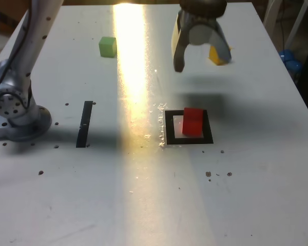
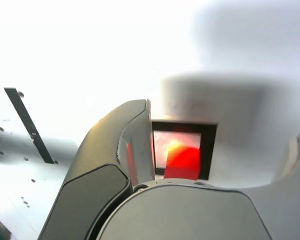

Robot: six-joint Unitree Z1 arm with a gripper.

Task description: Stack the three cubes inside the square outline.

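Red cube (image 1: 193,121): locate it inside the square outline (image 1: 170,128), toward the border at the exterior view's right. Take the outline as your reference for every position. The gripper (image 1: 203,61) is raised above the table, beyond the outline as the exterior view shows it; its fingers stand wide apart, with nothing held between them.

Judge the next move to be a pick, with the red cube as the base of the stack. The yellow cube (image 1: 217,56) lies beyond the outline, slightly toward the exterior view's right. The green cube (image 1: 108,47) also lies beyond it, well toward the exterior view's left. Of the two, yellow appears nearer to the fingers and is the likelier pick. To reach it, you probably need to travel farther from the outline and then lower.

Note the obstructions. In the exterior view, one finger covers part of the yellow cube, so you cannot confirm its full orientation or the gap between finger and cube. The top edge cuts off the upper arm. In the wrist view, the gripper body hides the near part of the red cube, and glare washes out the table surface; neither yellow nor green shows there.
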